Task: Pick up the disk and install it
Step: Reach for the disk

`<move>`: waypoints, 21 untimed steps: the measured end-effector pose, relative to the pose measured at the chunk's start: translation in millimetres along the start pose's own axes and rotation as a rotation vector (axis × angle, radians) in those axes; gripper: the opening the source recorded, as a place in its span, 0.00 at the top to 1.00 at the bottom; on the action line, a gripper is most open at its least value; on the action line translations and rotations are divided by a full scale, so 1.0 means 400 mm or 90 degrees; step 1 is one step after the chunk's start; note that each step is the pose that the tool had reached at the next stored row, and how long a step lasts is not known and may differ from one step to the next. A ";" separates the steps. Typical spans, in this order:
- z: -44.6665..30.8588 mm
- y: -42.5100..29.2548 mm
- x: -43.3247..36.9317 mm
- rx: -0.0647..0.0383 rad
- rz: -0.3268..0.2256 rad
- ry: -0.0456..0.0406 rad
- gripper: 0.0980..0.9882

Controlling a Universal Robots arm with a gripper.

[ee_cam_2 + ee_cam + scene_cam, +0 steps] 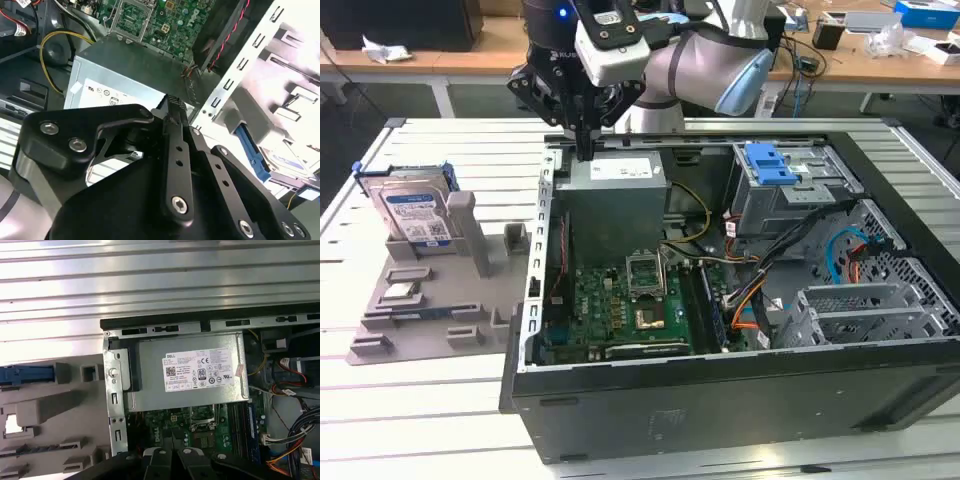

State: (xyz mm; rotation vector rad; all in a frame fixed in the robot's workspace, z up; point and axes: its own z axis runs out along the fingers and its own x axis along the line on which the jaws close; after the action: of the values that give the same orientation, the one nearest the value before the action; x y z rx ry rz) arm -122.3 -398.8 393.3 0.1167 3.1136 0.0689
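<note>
The bench is a pale slatted metal surface. Behind it stand wooden tables strewn with clutter.

An open black computer case lies on the bench with its motherboard exposed. The arm reaches over the case's rear corner at the exterior view's left. A grey power supply with a white sticker occupies that corner.

A grey moulded fixture rests on the bench, just beside the case on the exterior view's left. The disk stands upright in the fixture, blue-framed, label outward, well apart from the pincer.

The pincer points down over the power supply's edge. Its fingers are closed together and hold nothing.
</note>
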 end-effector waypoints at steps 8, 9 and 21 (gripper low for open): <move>-0.002 -0.007 0.091 0.000 0.000 0.0000 0.99; -0.003 -0.007 0.099 0.000 0.000 0.0000 0.99; -0.006 -0.016 0.216 0.000 0.000 0.0000 0.99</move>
State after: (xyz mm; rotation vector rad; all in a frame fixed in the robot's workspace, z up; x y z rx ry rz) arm -209.1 -398.9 393.3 0.1164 3.1137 0.0689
